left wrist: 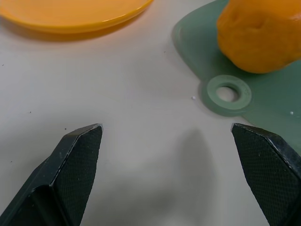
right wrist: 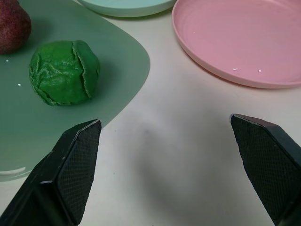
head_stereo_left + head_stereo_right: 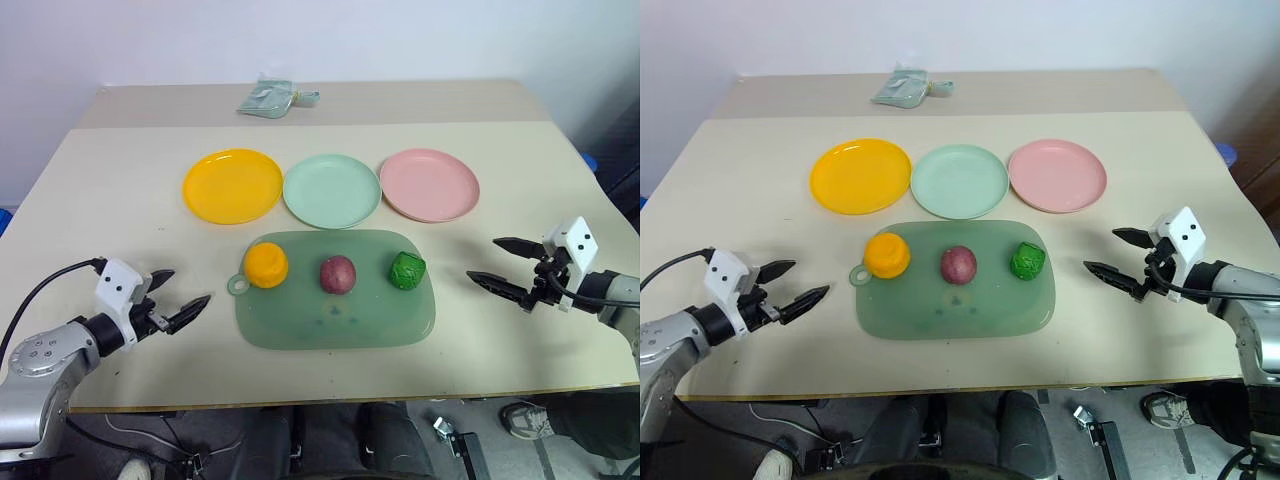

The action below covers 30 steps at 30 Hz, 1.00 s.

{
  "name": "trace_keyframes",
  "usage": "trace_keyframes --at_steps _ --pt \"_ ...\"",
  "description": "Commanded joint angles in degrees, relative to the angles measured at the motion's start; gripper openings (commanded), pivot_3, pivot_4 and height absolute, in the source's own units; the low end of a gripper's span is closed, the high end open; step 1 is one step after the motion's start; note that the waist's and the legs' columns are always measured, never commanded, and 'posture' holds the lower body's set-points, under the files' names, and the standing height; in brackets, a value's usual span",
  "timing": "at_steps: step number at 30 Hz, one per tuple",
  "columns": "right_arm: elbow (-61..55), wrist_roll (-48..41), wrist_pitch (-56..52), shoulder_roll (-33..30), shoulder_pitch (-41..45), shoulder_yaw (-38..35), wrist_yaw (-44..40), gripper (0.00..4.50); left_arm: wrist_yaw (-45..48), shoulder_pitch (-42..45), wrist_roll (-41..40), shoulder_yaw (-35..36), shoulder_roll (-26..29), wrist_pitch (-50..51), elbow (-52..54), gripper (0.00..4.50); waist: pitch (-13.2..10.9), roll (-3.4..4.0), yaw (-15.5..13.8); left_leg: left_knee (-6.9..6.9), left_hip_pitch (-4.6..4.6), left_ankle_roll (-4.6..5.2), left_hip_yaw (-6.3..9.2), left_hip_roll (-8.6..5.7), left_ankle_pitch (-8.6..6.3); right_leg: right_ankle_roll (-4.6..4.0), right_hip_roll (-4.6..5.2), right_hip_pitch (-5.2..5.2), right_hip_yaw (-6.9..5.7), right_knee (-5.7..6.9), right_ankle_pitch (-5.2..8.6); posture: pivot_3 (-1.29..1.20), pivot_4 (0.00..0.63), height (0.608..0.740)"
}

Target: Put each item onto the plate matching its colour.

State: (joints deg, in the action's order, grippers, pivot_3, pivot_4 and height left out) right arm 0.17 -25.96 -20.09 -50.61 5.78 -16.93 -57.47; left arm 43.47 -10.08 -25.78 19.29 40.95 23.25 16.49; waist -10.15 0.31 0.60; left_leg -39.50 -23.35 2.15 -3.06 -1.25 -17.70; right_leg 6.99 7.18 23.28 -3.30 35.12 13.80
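Three toy foods sit in a row on a translucent green mat: an orange fruit at its left, a dark purple-red ball in the middle, a bumpy green ball at its right. Behind the mat lie a yellow-orange plate, a mint green plate and a pink plate, all bare. My left gripper hovers open over the table left of the mat, holding nothing. To the right of the mat my right gripper stands open and holds nothing as well.
A crumpled greenish bag lies at the table's far edge. Bare tabletop surrounds the plates and mat. A shoe shows on the floor beyond the near right edge.
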Motion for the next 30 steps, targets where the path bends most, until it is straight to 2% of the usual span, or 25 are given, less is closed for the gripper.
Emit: trace_keyframes --at_steps 1,7,19,24,30 --pt "-1.89 -0.01 0.29 0.25 1.57 -0.47 0.88 4.46 -0.42 0.03 -0.92 1.69 -0.05 0.14 2.15 4.5 0.0 0.0 0.0 0.0 0.0 0.0 0.0 0.0 0.0 0.0 0.0 0.0 0.0 0.0 0.0 0.0 0.15 0.74" --pt "-5.03 0.34 -0.35 1.78 1.89 0.3 3.77 4.46 -1.19 0.99 -1.53 1.73 -0.56 0.85 3.15 4.5 0.0 0.0 -0.02 0.02 0.0 0.0 0.0 -0.01 0.0 0.0 0.0 0.01 0.0 0.0 0.0 0.0 0.15 0.74" --pt "-8.6 0.32 0.79 5.91 -1.37 -1.05 8.32 4.46 -2.09 9.37 -3.1 -0.13 -2.63 1.88 -0.8 4.5 0.01 0.0 -0.04 0.02 0.0 0.01 -0.01 -0.05 0.02 0.02 -0.04 0.0 -0.03 0.04 -0.01 0.0 0.15 0.74" --pt "-7.43 -0.7 1.98 6.69 -2.82 -2.86 7.68 4.46 1.9 15.81 -8.64 -1.54 -2.99 5.69 -1.8 4.5 0.0 -0.02 -0.82 -0.1 -0.02 0.02 0.01 -0.05 0.03 0.03 -0.12 -0.04 -0.05 0.1 -0.02 0.0 0.15 0.74" --pt "-9.36 -4.43 -0.15 4.89 -8.06 -4.15 1.35 4.46 10.65 22.98 -4.32 -12.6 1.2 4.52 -1.9 4.5 0.0 -0.02 -1.55 -0.2 -0.02 0.04 0.01 -0.05 0.03 0.04 -0.33 -0.14 -0.1 0.1 -0.01 0.0 0.15 0.74"
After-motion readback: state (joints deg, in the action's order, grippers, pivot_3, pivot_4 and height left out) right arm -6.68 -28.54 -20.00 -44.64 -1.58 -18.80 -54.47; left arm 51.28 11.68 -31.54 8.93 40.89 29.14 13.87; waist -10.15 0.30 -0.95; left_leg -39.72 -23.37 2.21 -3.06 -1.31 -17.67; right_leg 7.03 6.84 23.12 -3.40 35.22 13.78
